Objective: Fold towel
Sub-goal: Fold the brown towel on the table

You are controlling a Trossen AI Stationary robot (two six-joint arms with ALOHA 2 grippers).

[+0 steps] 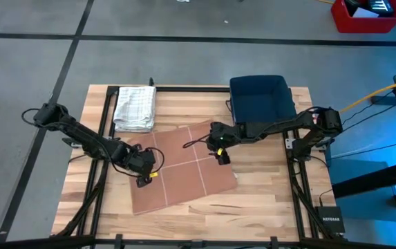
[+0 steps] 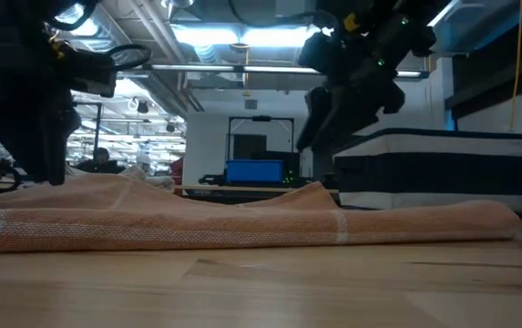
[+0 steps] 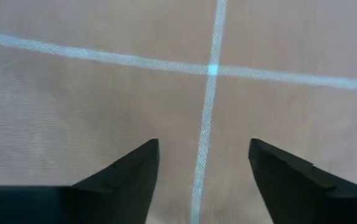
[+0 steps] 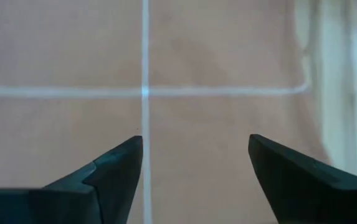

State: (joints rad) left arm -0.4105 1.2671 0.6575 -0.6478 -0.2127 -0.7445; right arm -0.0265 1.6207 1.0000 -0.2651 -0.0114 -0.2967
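An orange towel with thin white stripes lies flat on the wooden table, one corner pointing to the far side. In the low view it is a low, long mound. My left gripper stands open just over the towel's left part, and its wrist view looks down on a crossing of two stripes beyond the gripper. My right gripper hangs open above the towel's right part, clear of the cloth in the low view. Its wrist view shows the gripper over striped towel.
A folded white checked towel lies at the table's far left. A dark blue bin stands at the far right, seen beyond the towel in the low view. Bare wood runs along the near edge.
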